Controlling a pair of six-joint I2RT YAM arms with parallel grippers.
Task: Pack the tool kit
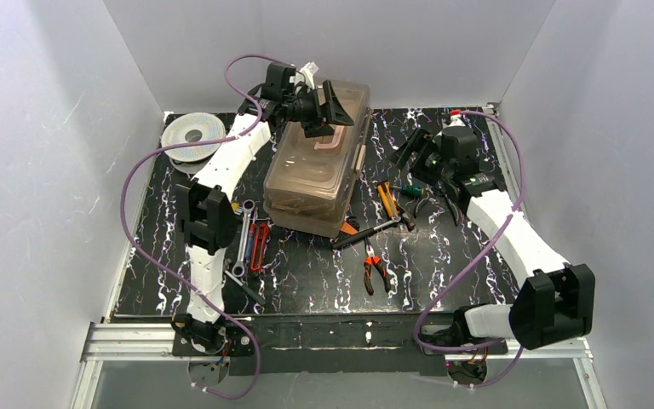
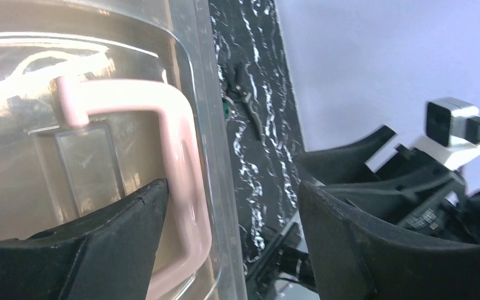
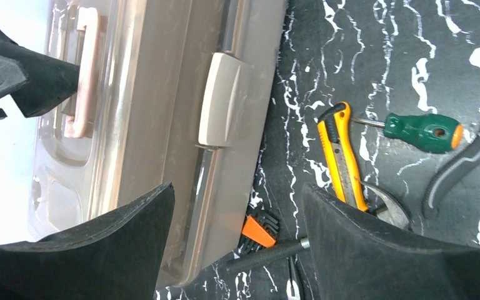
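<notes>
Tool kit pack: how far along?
Done: nothing visible; the toolbox lid is shut, contents unclear. In hand: left gripper open over the handle, right gripper open beside the latch. Left: wrenches, orange pliers, utility knife, green screwdriver lie on the table.

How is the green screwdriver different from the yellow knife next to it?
The green screwdriver has a fat, rounded handle with an orange end; the yellow knife is flat with black edging. The screwdriver lies crosswise to the knife, its shaft pointing at it. Both lie on the black table, outside the toolbox.
</notes>
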